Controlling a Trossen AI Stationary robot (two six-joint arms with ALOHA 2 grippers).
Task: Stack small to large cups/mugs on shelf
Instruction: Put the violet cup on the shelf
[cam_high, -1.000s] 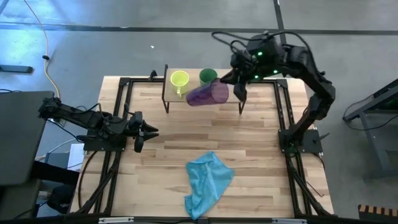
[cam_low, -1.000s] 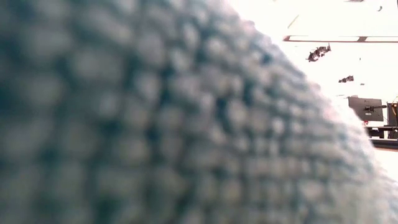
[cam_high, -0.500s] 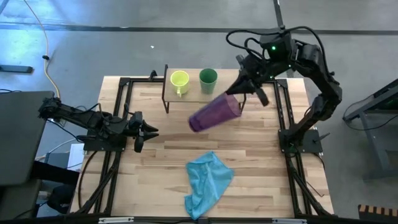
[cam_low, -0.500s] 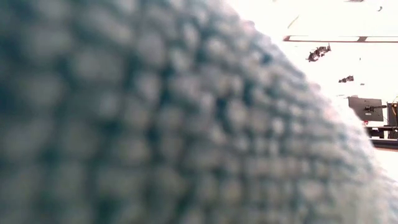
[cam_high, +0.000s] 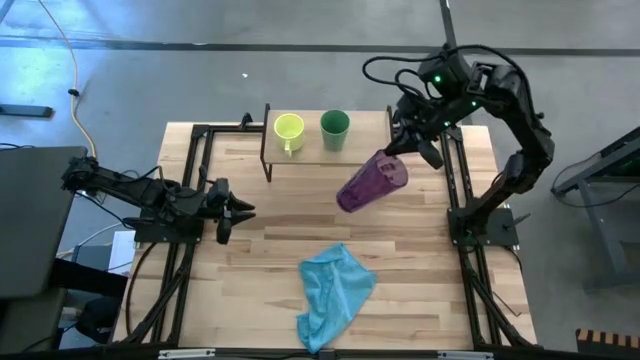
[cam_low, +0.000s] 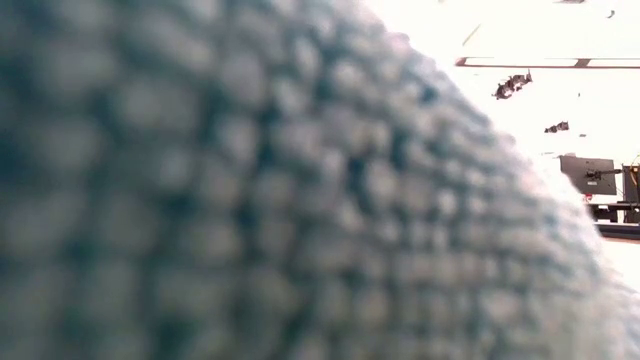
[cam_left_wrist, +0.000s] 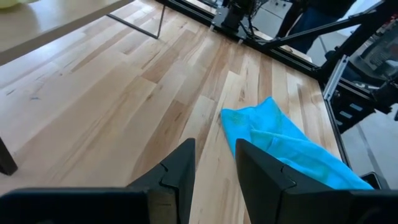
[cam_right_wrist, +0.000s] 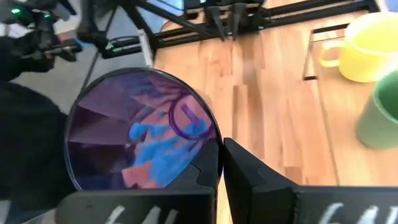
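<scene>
Purple cup (cam_high: 370, 182) hangs tilted above the desk (cam_high: 280, 230), off the shelf's (cam_high: 310, 150) right end, its rim pinched by the right gripper's (cam_high: 397, 152) fingers. Yellow-green mug (cam_high: 289, 129) and green cup (cam_high: 335, 125) stand on the shelf. Left gripper (cam_high: 243, 212) rests low at the desk's left edge, fingers slightly parted.

High cam looks straight down on whole table (cam_high: 300, 215). Low cam sits at table height, so close to the blue cloth (cam_low: 220, 200) it fills most of pic. Left wrist cam looks low across planks at same cloth. Right wrist cam looks into purple cup (cam_right_wrist: 143, 137) up close.
</scene>
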